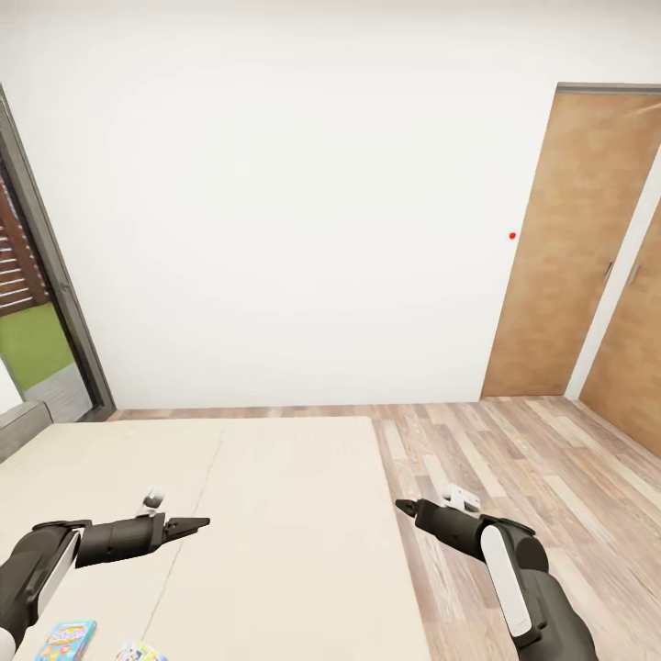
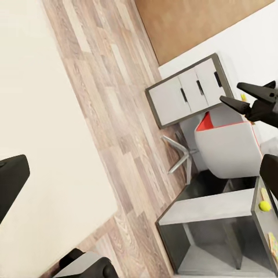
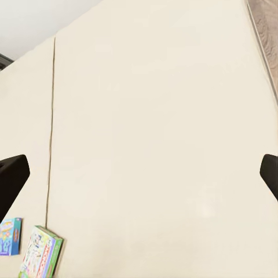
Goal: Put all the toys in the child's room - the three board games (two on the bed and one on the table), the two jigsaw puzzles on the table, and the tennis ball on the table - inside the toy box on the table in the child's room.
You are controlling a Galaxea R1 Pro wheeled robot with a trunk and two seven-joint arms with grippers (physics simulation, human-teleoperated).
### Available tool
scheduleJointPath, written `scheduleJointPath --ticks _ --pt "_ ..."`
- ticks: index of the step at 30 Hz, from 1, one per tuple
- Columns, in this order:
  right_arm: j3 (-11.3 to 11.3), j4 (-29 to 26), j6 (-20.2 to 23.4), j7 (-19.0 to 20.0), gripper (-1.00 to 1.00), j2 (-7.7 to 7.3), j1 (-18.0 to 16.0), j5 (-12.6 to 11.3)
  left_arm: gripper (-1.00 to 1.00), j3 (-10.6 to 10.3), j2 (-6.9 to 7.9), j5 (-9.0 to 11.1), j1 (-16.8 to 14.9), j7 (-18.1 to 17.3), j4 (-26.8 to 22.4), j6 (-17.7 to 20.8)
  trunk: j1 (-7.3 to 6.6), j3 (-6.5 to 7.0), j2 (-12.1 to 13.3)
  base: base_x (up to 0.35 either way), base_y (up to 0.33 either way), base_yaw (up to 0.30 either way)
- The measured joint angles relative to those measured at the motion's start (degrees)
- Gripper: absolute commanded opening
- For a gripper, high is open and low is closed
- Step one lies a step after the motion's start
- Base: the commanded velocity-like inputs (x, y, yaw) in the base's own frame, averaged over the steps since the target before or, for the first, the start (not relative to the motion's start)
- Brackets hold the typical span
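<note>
The 2 board games on the bed are the business here: a small blue flat box [image 1: 66, 639] and a white flat box with a green edge [image 1: 138, 653] lie side by side on the beige mattress of the low wide bed [image 1: 275, 514], at the lower left of the head view, both cut by the bottom edge of the frame. The right wrist view shows them more fully at its lower left, the blue box [image 3: 10, 236] just beside the green-edged one [image 3: 40, 252], well apart from everything else on the bare mattress. The step in hand looks like the approach to the bed for the first pick-up; nothing is held. The left gripper [image 1: 197, 524] hovers over the mattress above the boxes in the frame with its jaws wide open, and the right gripper [image 1: 405, 504] hangs near the bed's right edge over the wood plank floor [image 1: 551, 459], its jaws wide open too. The next move probably calls for lowering the head or trunk, keeping the left jaws open, and coming down on a box edge. In the left wrist view, a pale grey-topped long desk [image 2: 220, 204] shows at lower right with a yellow-green tennis ball [image 2: 264, 205] on it; the printing on both boxes is too small to read.
</note>
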Motion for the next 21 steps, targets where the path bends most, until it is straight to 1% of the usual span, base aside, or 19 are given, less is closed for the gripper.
scheduleJointPath --ticks 6,14,21 --pt "0.0 0.1 0.0 -0.1 1.0 0.0 0.0 -0.2 1.0 0.0 0.0 0.0 0.0 0.0 0.0 0.0 0.0 0.0 0.0 0.0 0.037 0.0" --pt "-0.1 0.2 0.0 -0.1 1.0 -0.01 0.0 -0.3 1.0 0.0 0.0 0.0 0.0 0.0 0.0 0.0 0.0 0.0 0.0 0.0 0.175 0.0" --pt "-0.1 0.2 0.0 -0.1 1.0 0.0 0.0 -0.3 1.0 0.0 0.0 0.0 0.0 0.0 0.0 0.0 0.0 0.0 0.0 0.0 0.065 0.0"
